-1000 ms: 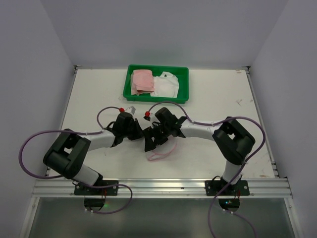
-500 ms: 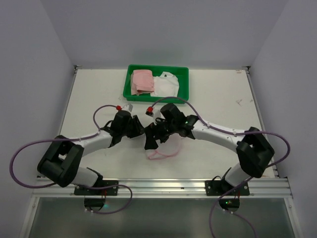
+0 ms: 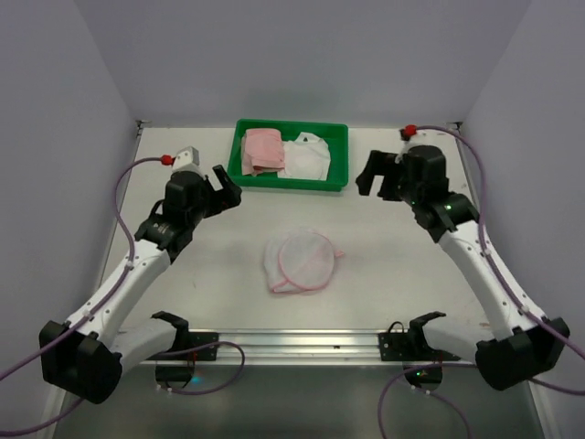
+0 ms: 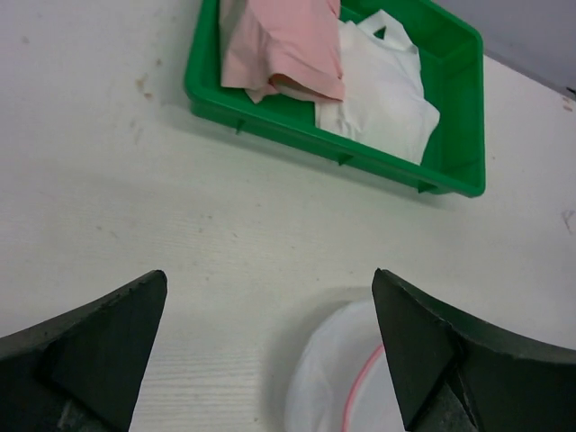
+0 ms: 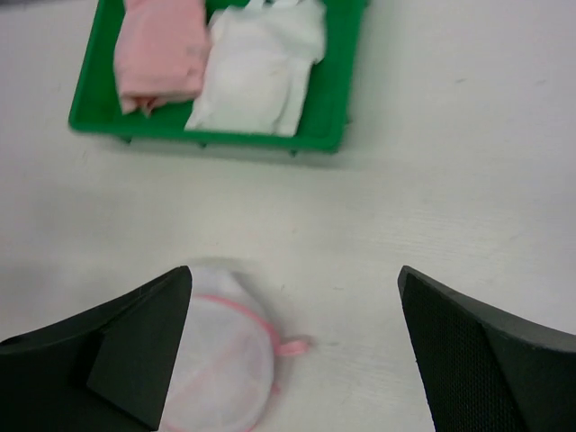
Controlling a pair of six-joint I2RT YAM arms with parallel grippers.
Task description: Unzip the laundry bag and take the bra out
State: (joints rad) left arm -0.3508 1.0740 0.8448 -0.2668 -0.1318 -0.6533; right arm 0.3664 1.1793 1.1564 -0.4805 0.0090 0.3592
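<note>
White mesh with pink trim, the laundry bag (image 3: 300, 262) lies on the table (image 3: 393, 297) between the arms, nearer than the green tray (image 3: 291, 180); neither gripper touches it. Left gripper (image 3: 226, 186) and right gripper (image 3: 373, 176) hover, jaws spread wide; both hold nothing.

This looks like a robotics lab test cell: a white surface (image 3: 393, 238) boxed in by bare pale walls (image 3: 292, 55), a left arm (image 3: 128, 279) and a right arm (image 3: 484, 274) bolted to a metal rail (image 3: 302, 343), purple cables (image 3: 115, 194) looping off them.
</note>
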